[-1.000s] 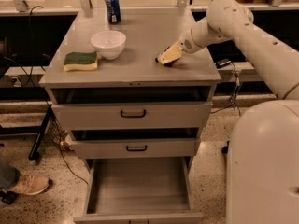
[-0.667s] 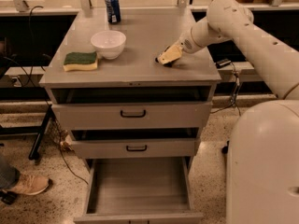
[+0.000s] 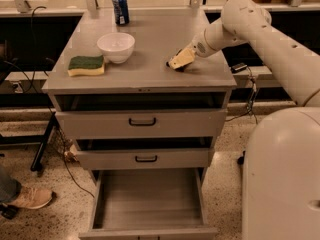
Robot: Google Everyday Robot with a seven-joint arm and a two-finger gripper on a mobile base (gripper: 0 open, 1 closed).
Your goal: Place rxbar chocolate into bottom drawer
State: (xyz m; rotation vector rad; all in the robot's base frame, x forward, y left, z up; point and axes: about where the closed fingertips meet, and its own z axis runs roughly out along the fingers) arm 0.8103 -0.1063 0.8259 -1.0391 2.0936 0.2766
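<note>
Currently gripper (image 3: 180, 59) down on cabinet top (image 3: 145, 71), rxbar chocolate (image 3: 178, 68) mostly hidden beneath; grip unclear.

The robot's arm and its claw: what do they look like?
The arm is smooth, cream-white rounded tubing with bulbous joints and a few small dark dots. The gripper, down at the cabinet top, is a pale yellowish tapering wedge.

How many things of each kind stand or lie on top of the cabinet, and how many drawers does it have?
can: 1, blue
bowl: 1, white
sponge: 1, green and yellow
rxbar chocolate: 1, mostly hidden under the gripper, at the right of the cabinet top
drawers: 3, the bottom drawer pulled out farthest
Total: 7
</note>
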